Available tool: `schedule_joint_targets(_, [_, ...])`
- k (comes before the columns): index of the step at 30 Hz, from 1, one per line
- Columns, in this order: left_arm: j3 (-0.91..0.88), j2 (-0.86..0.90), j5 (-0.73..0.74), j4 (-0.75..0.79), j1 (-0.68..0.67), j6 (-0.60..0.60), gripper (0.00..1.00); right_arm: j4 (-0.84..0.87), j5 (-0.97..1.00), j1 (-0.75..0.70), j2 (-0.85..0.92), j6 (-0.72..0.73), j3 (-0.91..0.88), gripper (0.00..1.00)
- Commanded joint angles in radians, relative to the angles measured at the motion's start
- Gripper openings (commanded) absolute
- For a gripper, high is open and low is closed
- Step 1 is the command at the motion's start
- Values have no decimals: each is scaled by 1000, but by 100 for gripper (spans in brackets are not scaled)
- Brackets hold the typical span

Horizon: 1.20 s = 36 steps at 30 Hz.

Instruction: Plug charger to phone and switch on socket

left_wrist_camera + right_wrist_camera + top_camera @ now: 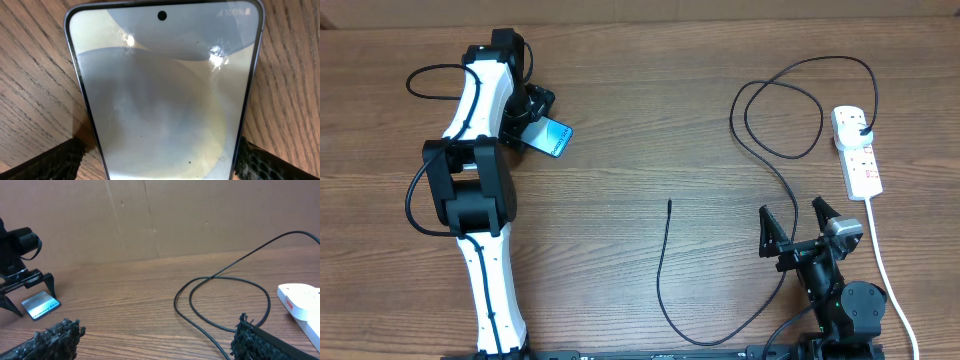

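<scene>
- Glossy phone (160, 90) looks slick and fragile; we'd pinch its long edges. Our left claw (160, 155) straddles it, spread wide.
- Right claw (790, 207) gapes empty; we'd take the limp charger (658, 275) near its tip.

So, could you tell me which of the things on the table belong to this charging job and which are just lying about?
For the job:
- phone
- charger, its connector tip lying free on the table
- socket with its white cord

Just lying about:
- no stray items visible; there is only the wooden table and the cardboard wall
</scene>
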Motion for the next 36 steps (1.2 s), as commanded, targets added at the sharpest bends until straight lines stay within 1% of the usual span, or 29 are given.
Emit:
schedule_joint_targets(1, [-18,66,39,22,-15,-15,100,3,11,3,-5,-4,-5,100])
schedule_joint_targets(8, [-18,66,75,23,-15,-52,100,3,11,3,-5,-4,-5,100])
schedule_joint_targets(36, [-18,66,72,19,-15,-51,100,3,11,3,-5,-4,-5,100])
